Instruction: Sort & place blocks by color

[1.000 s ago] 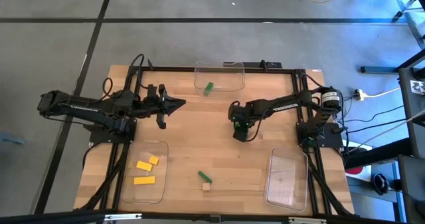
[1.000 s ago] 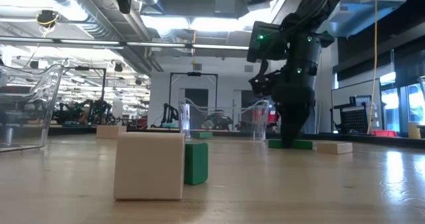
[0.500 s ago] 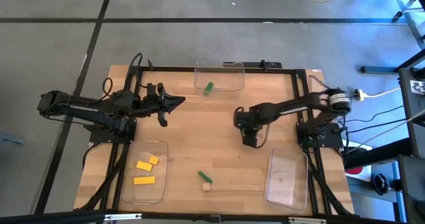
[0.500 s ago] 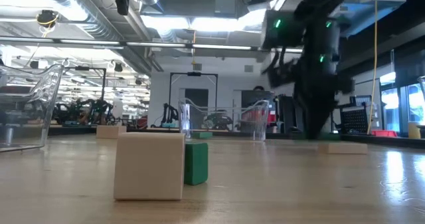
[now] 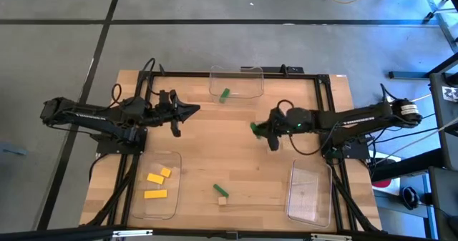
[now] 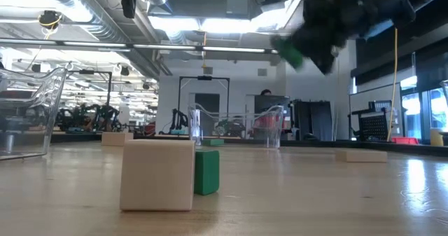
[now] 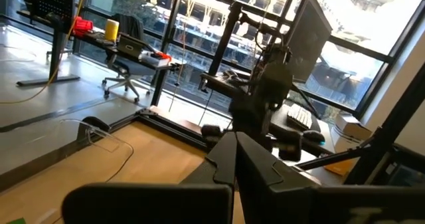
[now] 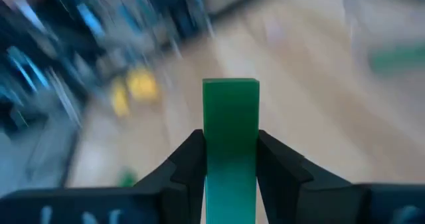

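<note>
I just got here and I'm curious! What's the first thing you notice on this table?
The right gripper holds a green block pinched between its fingers, lifted above the middle of the wooden table. Three yellow blocks lie in a clear tray at the near left. The left gripper waits shut at the far left.

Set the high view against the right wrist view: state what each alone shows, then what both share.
Only the high view shows the waiting left gripper, shut, and the clear plastic tray at the table's far edge with one small green block in it. Only the right wrist view shows the dark fingers pressed against both sides of the held green rectangular block. Both show that block in the right gripper, and the yellow blocks.
</note>
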`<state>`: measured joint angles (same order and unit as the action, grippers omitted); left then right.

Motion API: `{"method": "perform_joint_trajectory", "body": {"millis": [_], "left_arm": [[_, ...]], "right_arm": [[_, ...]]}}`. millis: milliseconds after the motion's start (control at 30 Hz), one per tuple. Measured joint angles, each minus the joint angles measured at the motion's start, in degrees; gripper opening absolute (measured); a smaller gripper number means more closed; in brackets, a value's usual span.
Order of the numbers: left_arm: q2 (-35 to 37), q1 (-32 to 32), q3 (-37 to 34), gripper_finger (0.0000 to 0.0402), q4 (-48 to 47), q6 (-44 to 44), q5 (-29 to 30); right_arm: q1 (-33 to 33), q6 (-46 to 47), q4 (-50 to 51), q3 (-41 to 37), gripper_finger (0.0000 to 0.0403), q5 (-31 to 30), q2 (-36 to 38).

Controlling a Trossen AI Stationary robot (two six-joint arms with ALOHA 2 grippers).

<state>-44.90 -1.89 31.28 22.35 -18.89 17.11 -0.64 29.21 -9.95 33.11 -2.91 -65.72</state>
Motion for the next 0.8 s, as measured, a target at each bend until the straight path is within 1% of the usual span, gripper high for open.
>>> {"method": "perform_joint_trajectory", "body": {"millis": [100, 167, 300, 800], "left_arm": [[-0.14, 0.00, -0.02, 0.0000, 0.01, 0.01, -0.86], [-0.14, -0.02, 0.00, 0.0000, 0.06, 0.01, -1.65], [-0.14, 0.00, 0.00, 0.0000, 0.02, 1.30, -1.64], [-0.14, 0.00, 0.00, 0.0000, -0.02, 1.57, -1.78]], "right_arm": [[0.24, -1.00, -11.63, -0.02, 0.0103, -1.43, 0.42], [0.39, -2.32, -14.94, 1.12, 0.0103, -1.51, 0.47], [0.39, -4.19, -14.37, 2.63, 0.0103, -1.46, 0.40], [0.39, -3.95, -15.08, 2.73, 0.0103, 0.07, 0.40]]}}
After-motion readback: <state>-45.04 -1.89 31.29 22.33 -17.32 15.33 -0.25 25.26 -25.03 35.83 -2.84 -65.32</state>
